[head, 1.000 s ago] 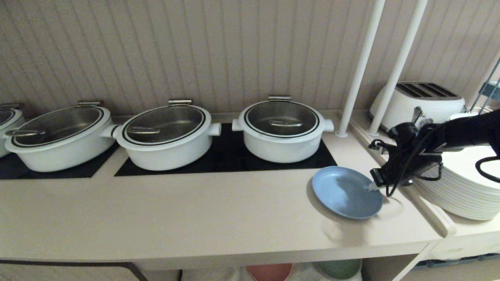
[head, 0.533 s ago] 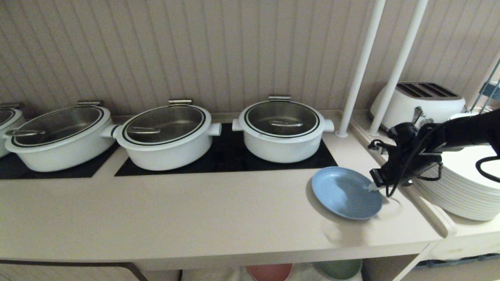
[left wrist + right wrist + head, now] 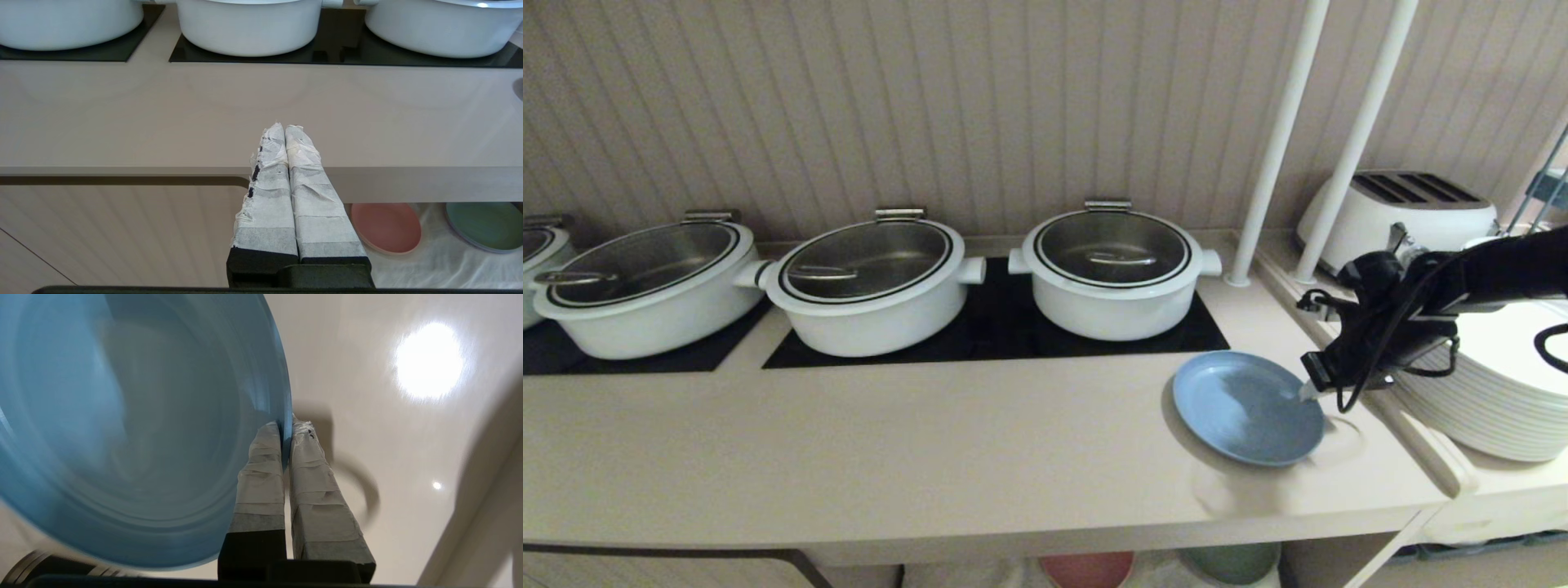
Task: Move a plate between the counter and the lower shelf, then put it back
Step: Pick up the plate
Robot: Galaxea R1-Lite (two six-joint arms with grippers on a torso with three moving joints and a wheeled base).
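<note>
At the desk's (image 3: 931,457) right end, the right claw (image 3: 1308,390) is clenched on the blue plate's (image 3: 1245,407) rim. Left claw (image 3: 284,130) hangs closed, empty, before the desk edge.

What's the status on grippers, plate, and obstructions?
Right gripper shut on the plate rim, plate over the counter near its right end. Left gripper shut, empty, parked before the counter edge. White plate stack close beside the right arm.
</note>
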